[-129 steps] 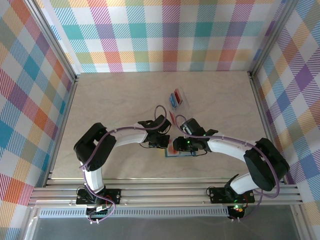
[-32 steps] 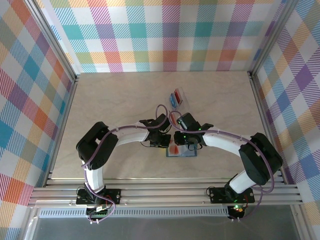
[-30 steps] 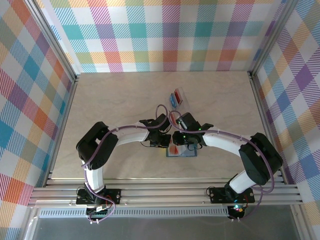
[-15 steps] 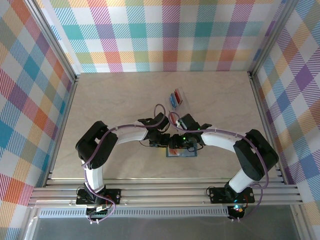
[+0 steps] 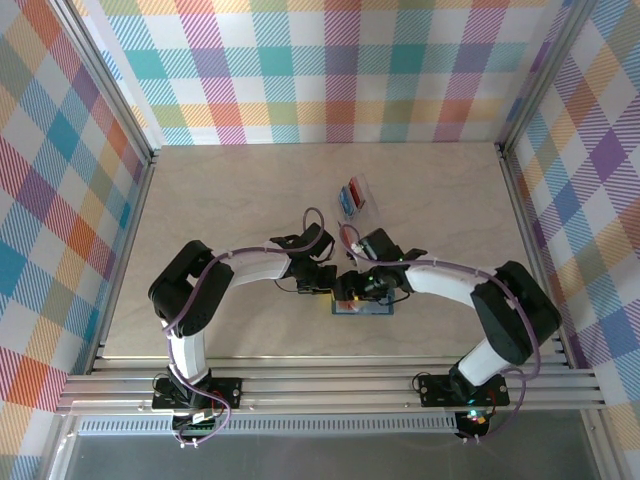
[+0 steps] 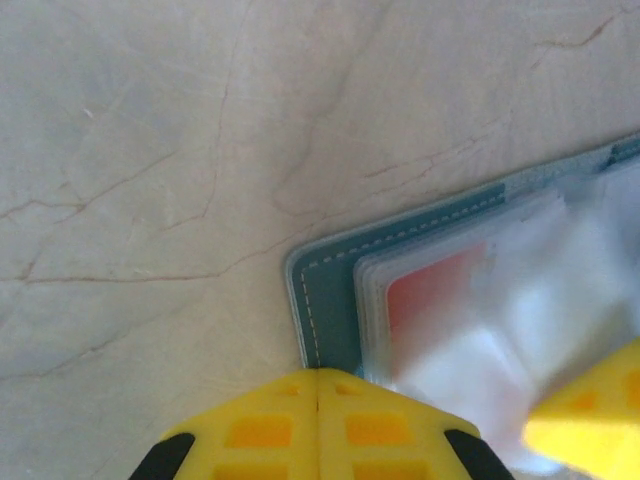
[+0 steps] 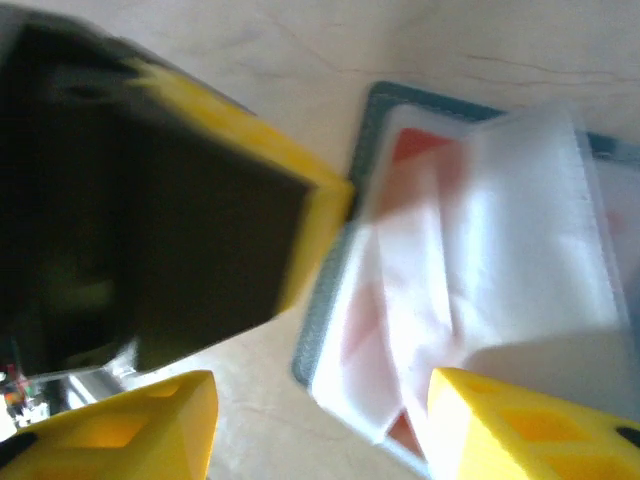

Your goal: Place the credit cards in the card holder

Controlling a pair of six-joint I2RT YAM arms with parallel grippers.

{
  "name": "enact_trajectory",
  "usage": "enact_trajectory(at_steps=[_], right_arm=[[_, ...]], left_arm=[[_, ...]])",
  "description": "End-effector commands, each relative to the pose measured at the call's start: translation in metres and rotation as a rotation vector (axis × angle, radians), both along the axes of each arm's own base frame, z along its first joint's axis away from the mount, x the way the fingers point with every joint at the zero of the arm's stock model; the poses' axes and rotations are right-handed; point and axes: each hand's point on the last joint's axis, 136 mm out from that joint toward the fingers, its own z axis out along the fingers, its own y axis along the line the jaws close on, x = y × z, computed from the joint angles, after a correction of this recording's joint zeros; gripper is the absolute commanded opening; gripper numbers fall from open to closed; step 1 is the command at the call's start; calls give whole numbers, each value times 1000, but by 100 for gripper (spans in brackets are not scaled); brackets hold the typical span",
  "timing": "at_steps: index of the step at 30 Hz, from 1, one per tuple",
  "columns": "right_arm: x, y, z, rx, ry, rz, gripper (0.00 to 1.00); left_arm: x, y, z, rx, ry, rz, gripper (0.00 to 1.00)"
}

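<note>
The teal card holder (image 5: 374,307) lies open near the table's front, its clear sleeves (image 7: 500,240) fanned up. A red credit card (image 6: 435,288) sits under the sleeves and appears blurred in the right wrist view (image 7: 415,148). My left gripper (image 6: 318,372) is shut, its tip resting at the teal edge (image 6: 330,290) of the holder. My right gripper (image 7: 320,425) is open just above the sleeves, with one finger on each side of the holder's corner. In the top view both grippers, left (image 5: 322,285) and right (image 5: 352,290), meet at the holder's left end.
A clear plastic case (image 5: 353,195) holding a red card (image 5: 352,187) and a blue card (image 5: 347,204) lies on the table behind the arms. Metal rails border the left, right and near sides.
My right gripper's jaws have spread apart over the sleeves and it has shifted slightly left. The red card now lies in the sleeves, free of the fingers. The left gripper stays shut at the holder's edge.
</note>
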Motion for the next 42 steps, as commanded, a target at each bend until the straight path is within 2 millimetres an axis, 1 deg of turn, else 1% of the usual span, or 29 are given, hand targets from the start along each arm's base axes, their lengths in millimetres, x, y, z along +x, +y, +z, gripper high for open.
enact_trajectory(at_steps=[1, 4, 9, 13, 16, 19, 23, 24, 27, 32, 42], right_arm=[[-6, 25, 52, 165, -126, 115, 61], [-3, 17, 54, 130, -153, 95, 62], [4, -2, 45, 32, -171, 34, 63], [15, -30, 34, -112, -194, -60, 65], [16, -46, 24, -173, -181, -108, 67], [16, -59, 16, -216, -172, -144, 70], [18, -73, 13, -260, -188, -189, 75], [18, -76, 13, -265, -189, -194, 77], [18, -81, 5, -283, -162, -205, 78], [15, -79, -8, -291, -108, -194, 80], [9, -74, -21, -284, -53, -170, 81]], left_arm=[[-31, 14, -53, 111, 111, -19, 7], [-31, 15, -54, 114, 113, -14, 7], [-31, 15, -54, 115, 112, -16, 7], [-31, 16, -53, 117, 109, -16, 7], [-30, 16, -54, 119, 109, -15, 7], [-30, 16, -54, 119, 109, -17, 7], [-30, 16, -55, 124, 108, -17, 7], [-30, 17, -56, 126, 109, -17, 7], [-30, 16, -56, 123, 112, -18, 7], [-30, 17, -56, 124, 112, -18, 6], [-30, 17, -57, 127, 113, -18, 6]])
